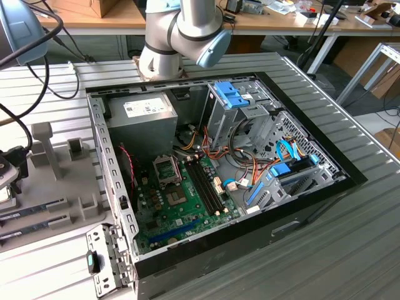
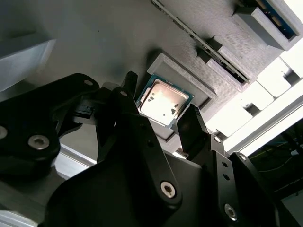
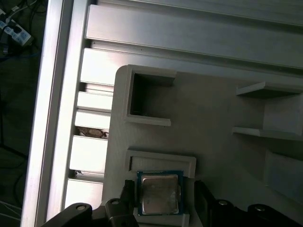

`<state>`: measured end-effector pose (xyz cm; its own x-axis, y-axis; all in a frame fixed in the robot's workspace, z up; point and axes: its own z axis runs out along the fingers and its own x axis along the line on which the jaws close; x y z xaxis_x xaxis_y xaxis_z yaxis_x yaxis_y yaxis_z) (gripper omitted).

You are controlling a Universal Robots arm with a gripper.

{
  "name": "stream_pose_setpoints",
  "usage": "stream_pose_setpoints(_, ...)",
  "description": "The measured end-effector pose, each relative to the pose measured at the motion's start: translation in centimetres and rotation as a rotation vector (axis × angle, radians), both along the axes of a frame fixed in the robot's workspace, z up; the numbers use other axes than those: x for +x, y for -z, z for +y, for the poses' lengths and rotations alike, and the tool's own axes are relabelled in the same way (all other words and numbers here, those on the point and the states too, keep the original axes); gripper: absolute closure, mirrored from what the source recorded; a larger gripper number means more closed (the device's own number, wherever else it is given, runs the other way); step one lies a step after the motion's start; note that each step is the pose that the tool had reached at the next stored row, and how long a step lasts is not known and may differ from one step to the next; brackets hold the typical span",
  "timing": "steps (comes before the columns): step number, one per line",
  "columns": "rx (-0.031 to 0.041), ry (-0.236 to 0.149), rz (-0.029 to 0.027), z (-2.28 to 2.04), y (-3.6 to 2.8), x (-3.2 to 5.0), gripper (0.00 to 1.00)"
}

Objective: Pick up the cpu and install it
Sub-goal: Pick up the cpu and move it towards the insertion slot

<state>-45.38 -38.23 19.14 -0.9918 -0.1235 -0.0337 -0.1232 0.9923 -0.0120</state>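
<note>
In the exterior view, the grey holder plate (image 1: 62,187) lies on the ribbed metal surface (image 1: 350,250). Just beside the holder, to the exterior view's right of it, stands the open computer case (image 1: 250,206). Inside the case is the green motherboard (image 1: 181,206) with its square socket (image 1: 167,169). Part of the robot arm's gripper shows over the holder, at the exterior view's left edge.

In the second wrist view, the cpu (image 2: 163,101) lies flat in a shallow square recess (image 2: 189,78) of the holder (image 2: 94,38). Its silvery lid faces up and a thin green rim runs around it. The black jaws are open and hold nothing. They stand one on each side of the cpu, close to its edges.

In the first wrist view, the cpu (image 3: 159,193) sits in the same recess (image 3: 161,158), near one edge of the holder (image 3: 213,118). The jaws are apart, with the cpu between them. A strip of bare holder shows between the cpu and one jaw. The other jaw is just beside the green rim, and I cannot tell if it touches. Past the holder's edge lie the pale metal rails of the surface (image 3: 189,33).
</note>
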Motion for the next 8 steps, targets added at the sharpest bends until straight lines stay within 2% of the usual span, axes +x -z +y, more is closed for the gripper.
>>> stream_pose_setpoints(1,0.0000,0.000,0.0000,0.00,0.01,0.00,0.40)
stream_pose_setpoints(2,0.0000,0.000,0.0001,0.00,0.01,0.00,0.53)
stream_pose_setpoints(8,0.0000,0.000,0.0000,0.00,0.03,0.00,0.53)
